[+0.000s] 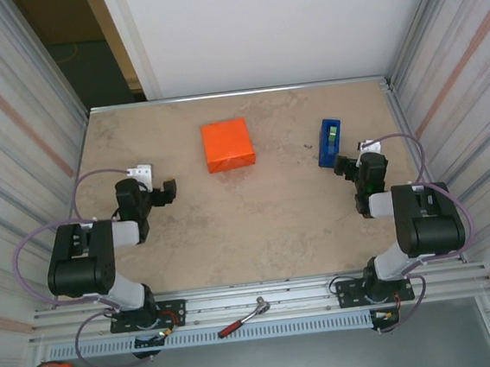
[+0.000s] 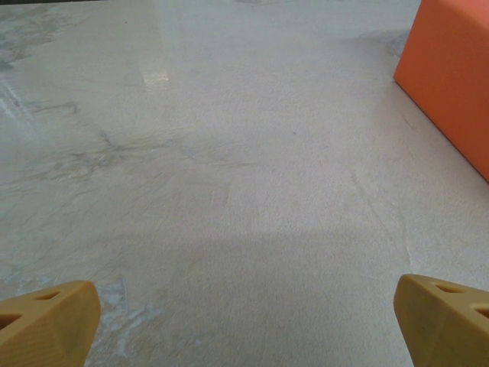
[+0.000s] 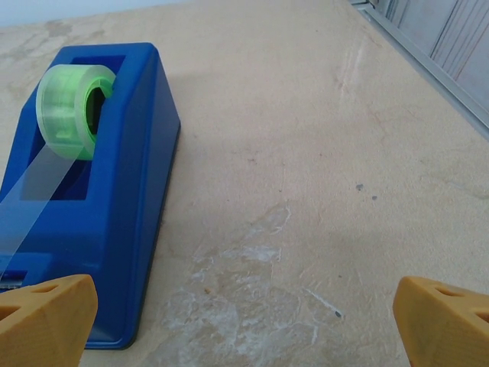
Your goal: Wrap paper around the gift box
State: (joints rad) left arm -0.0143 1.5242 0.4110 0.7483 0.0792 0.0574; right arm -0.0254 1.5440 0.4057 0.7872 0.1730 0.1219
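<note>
Paper (image 1: 227, 145), bright orange and folded into a box shape, is sitting upper centre of the overhead frame. Blue tape dispenser (image 1: 330, 142) is standing to its right. Left gripper (image 2: 244, 325) and right gripper (image 3: 244, 325) are hanging spread wide, gripping nothing.

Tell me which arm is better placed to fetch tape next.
Right, probably: the right gripper is open beside the blue tape dispenser; the left gripper faces bare table far from it.

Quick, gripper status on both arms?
Left gripper: open, holding nothing.
Right gripper: open, holding nothing.
</note>
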